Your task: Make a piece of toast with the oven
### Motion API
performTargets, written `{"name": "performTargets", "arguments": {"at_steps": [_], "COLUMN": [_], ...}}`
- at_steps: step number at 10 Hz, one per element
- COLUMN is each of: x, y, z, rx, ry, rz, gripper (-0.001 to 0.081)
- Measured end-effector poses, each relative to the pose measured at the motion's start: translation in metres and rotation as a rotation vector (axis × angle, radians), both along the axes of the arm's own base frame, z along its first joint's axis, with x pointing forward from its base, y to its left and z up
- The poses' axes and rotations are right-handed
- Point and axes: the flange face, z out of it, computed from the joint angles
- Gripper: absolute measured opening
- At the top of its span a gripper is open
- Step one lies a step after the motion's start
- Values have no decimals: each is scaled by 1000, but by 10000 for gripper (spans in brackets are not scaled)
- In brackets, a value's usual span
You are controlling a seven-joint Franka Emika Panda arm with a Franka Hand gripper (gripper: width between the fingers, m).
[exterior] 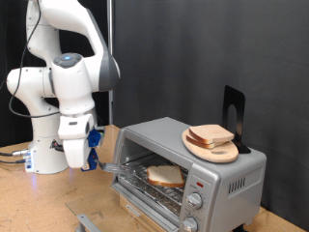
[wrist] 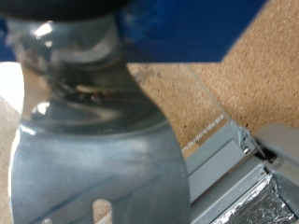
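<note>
In the exterior view, the piece of toast (exterior: 165,175), pale with a light-brown crust, lies flat on the wire rack inside the open silver oven (exterior: 232,170). A stack of slices (exterior: 210,136) sits on a wooden board on top. The gripper (exterior: 94,153) hangs just left of the oven, clamped on a metal spatula (exterior: 113,168).

In the wrist view, the spatula (wrist: 93,140) fills the frame above the cork table (wrist: 243,65); the oven's door edge (wrist: 234,163) shows beside it.

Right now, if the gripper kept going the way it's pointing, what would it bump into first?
Probably the oven. The gripper holds a metal spatula whose blade aims at the open front, where the piece of toast lies on the rack. Depth is unclear.
</note>
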Motion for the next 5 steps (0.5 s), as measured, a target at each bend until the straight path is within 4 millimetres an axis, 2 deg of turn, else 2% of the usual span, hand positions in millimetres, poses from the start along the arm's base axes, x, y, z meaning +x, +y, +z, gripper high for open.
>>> {"name": "performTargets", "arguments": {"at_steps": [2,5], "x": [-1,-3], "y": [-12,-14], "z": [8,11], "rx": [16,64], "ry": [12,34], "rz": [-18,2], "gripper": [393,393]}}
